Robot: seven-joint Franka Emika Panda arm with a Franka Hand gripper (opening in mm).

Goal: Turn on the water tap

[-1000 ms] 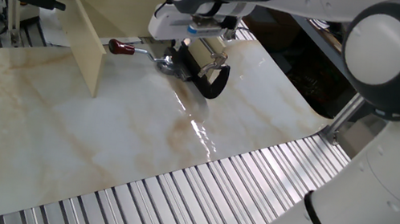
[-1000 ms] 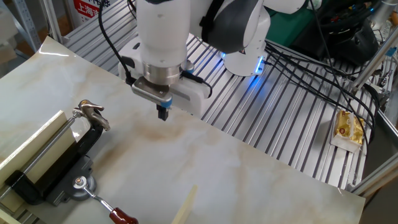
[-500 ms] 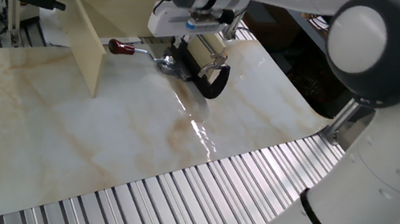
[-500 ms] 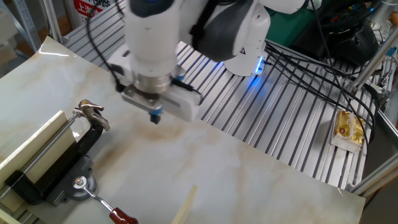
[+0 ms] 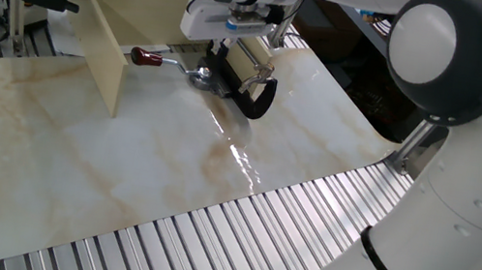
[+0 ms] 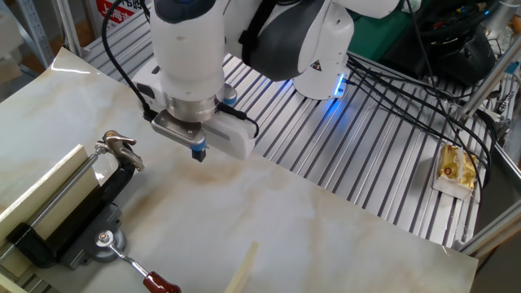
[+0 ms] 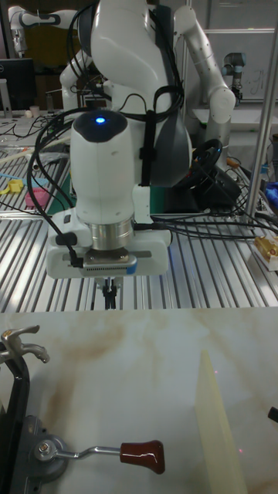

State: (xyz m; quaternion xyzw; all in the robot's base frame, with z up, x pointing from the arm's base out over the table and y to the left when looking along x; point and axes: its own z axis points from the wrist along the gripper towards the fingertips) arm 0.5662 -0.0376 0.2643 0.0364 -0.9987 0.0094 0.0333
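Silver and shiny, the water tap (image 6: pixel 102 213) sits raised above the marble table (image 6: pixel 309 220), held in a black clamp (image 6: pixel 49 232) next to a beige panel (image 5: pixel 100 38). We see its thin rod (image 7: pixel 91 451) lie flat, w/ the dark red knob (image 7: pixel 142 455) pointing away from the clamp, toward another panel (image 7: pixel 216 421). Our gripper (image 6: pixel 198 151) hangs above the table, apart from the tap, fingers close together, holding nothing.

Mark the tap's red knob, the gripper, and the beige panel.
red knob (image 7: pixel 144 455), tall fixed view, middle of the knob
gripper (image 6: pixel 198 152), the other fixed view, between the fingertips
beige panel (image 5: pixel 101 33), one fixed view, its broad face
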